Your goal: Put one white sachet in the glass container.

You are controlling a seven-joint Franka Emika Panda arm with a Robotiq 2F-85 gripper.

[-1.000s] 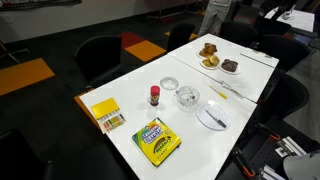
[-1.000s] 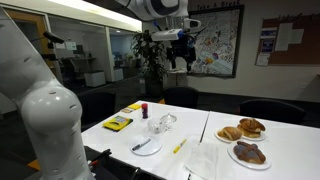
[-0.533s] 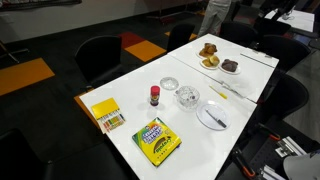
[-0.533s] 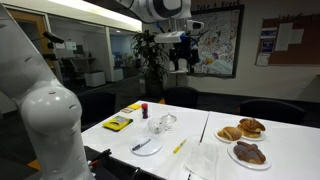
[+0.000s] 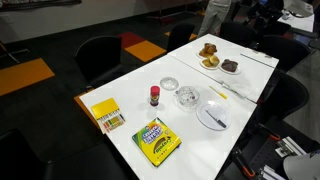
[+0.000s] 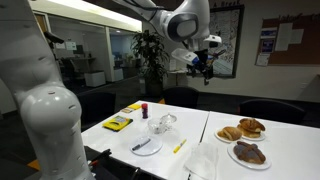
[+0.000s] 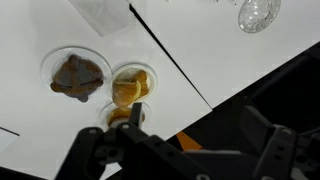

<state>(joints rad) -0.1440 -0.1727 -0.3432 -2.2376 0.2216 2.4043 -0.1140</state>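
The bench (image 5: 135, 125) is two white tops pushed together, with a thin dark line where they meet. Dark chairs (image 5: 100, 57) stand close along its sides. The claw (image 6: 203, 67) hangs high in the air, well above the bench, with lots of room all around it. Its jaws are spread wide and it holds nothing.

In the middle of the bench are two glass things, just beside each other: one glass bowl (image 5: 187, 97) and one round glass dish (image 5: 170, 84). The white sachets (image 6: 160, 124) look to be the pale bits in the glass bowl, but they are too small to be sure. One little red bottle (image 5: 154, 96) stands upright near the dish.

One yellow box (image 5: 105, 115) lies close to the bench's corner. One green and yellow box (image 5: 157, 141) lies close to the front edge. Both boxes have writing on them, but it is too small to read.

One flat plate (image 5: 212, 118) sits near the side edge with something thin lying on it. One yellow pen (image 5: 222, 92) lies near the dark line.

On the far top there are three small plates with pastries (image 5: 210, 62), close to each other. In the wrist view a brown pastry (image 7: 77, 75) and a golden pastry (image 7: 132, 87) show side by side, and the third is partly hidden behind the claw.

There is a wide bare white space between the glass bowl and the pastries.
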